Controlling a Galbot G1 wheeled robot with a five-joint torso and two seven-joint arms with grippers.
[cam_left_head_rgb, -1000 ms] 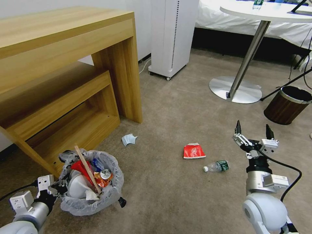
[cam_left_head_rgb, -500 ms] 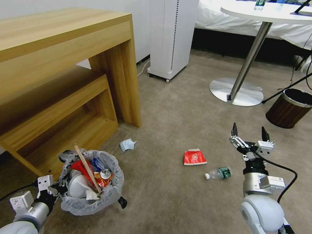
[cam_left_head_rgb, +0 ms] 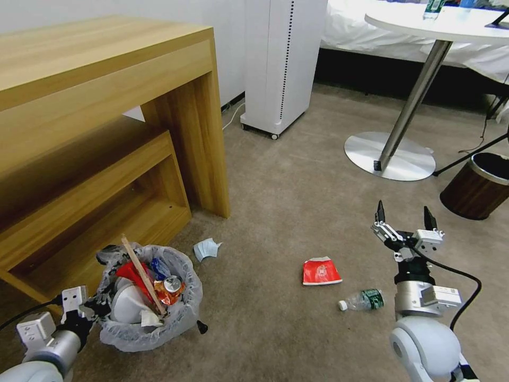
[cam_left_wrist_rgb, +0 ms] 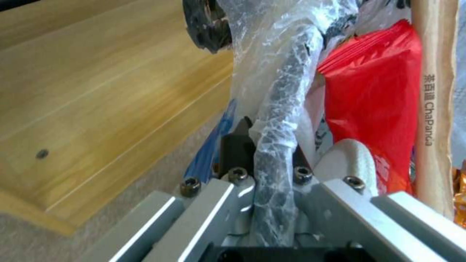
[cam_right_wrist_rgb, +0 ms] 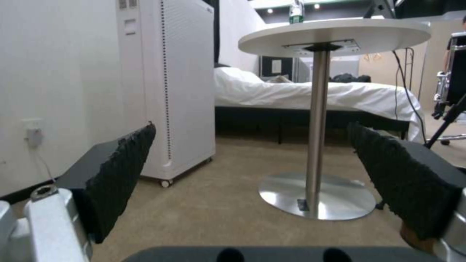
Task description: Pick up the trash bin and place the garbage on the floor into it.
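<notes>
Trash bin [cam_left_head_rgb: 150,297], small, black and lined with crinkly white plastic, hangs over beige carpet [cam_left_head_rgb: 297,175] beside a wooden desk [cam_left_head_rgb: 106,127], rim clamped in the left gripper [cam_left_wrist_rgb: 269,145] fingers, while the right gripper [cam_left_head_rgb: 404,218] fingers gape empty above a clear bottle [cam_left_head_rgb: 362,301].

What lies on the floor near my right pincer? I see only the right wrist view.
Observer: A red wrapper and a clear bottle lie on the floor, left of the open right pincer.
Operator: Does the left pincer hold the bin?
Observer: Yes, the left pincer is shut on the bagged rim of the bin.
Operator: More litter?
Observer: A pale blue mask lies near the wooden desk.
</notes>
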